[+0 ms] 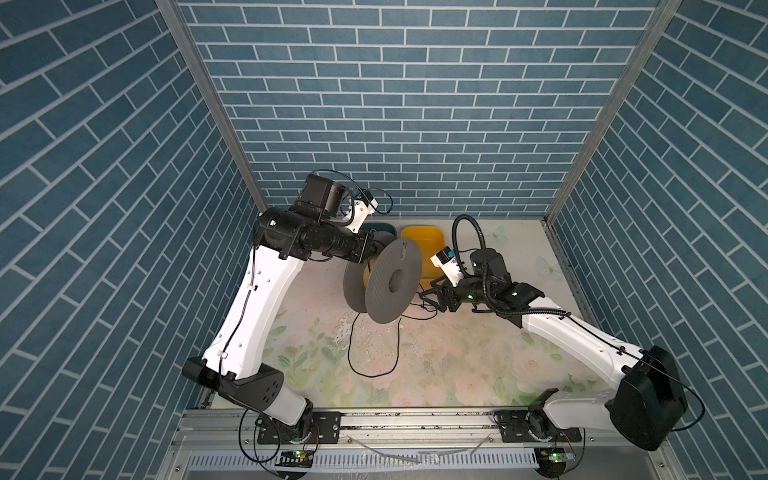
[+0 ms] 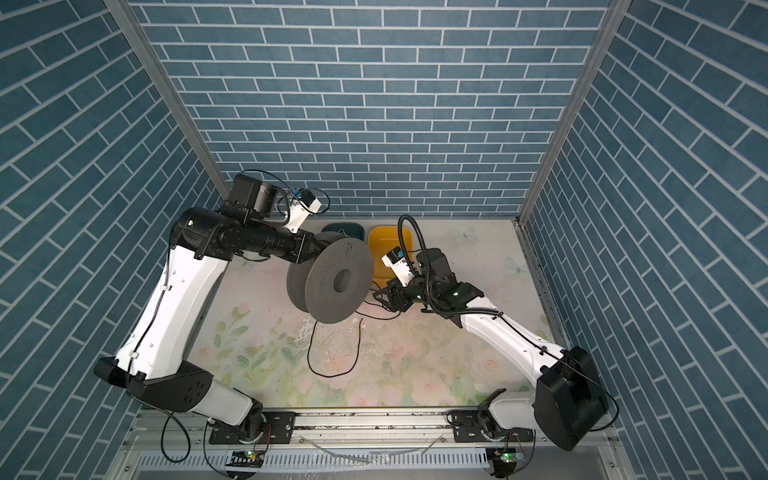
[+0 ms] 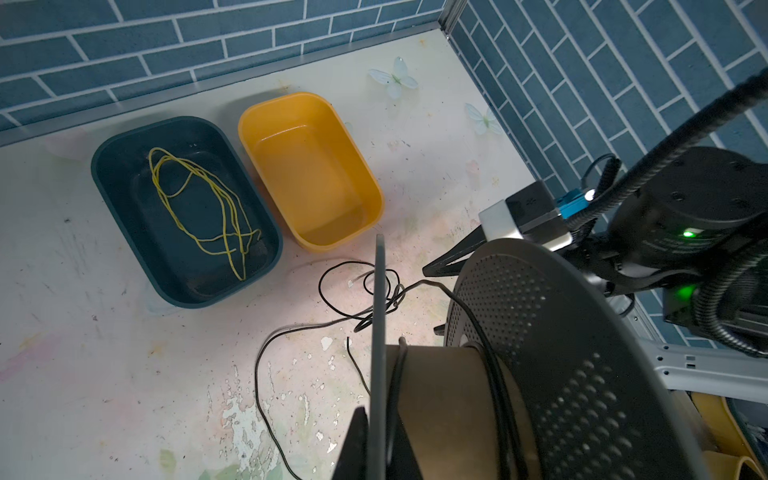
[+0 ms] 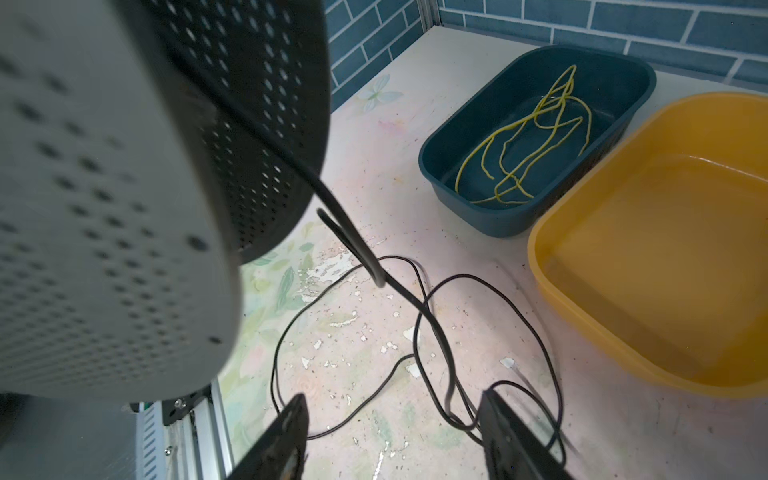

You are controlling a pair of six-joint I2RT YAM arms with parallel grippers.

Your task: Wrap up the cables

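Observation:
A grey spool (image 1: 388, 286) (image 2: 332, 282) with perforated flanges and a brown core hangs tilted above the table. My left gripper (image 3: 378, 451) is shut on the thin edge of one flange (image 3: 379, 332). The black cable (image 3: 494, 374) has a few turns round the core; from there it drops and lies in loose loops on the table (image 1: 353, 357) (image 2: 316, 365) (image 4: 436, 332). My right gripper (image 4: 395, 436) (image 1: 430, 297) sits low, just right of the spool, and is open. Cable loops lie between and under its fingers, one strand close to a finger (image 4: 498, 428).
A dark blue tray (image 3: 104, 174) at the back holds a tangle of yellow-green wire (image 3: 199, 199). A yellow tray (image 3: 374, 187) (image 1: 424, 237) stands next to it, close behind the right gripper. Brick-pattern walls close in three sides.

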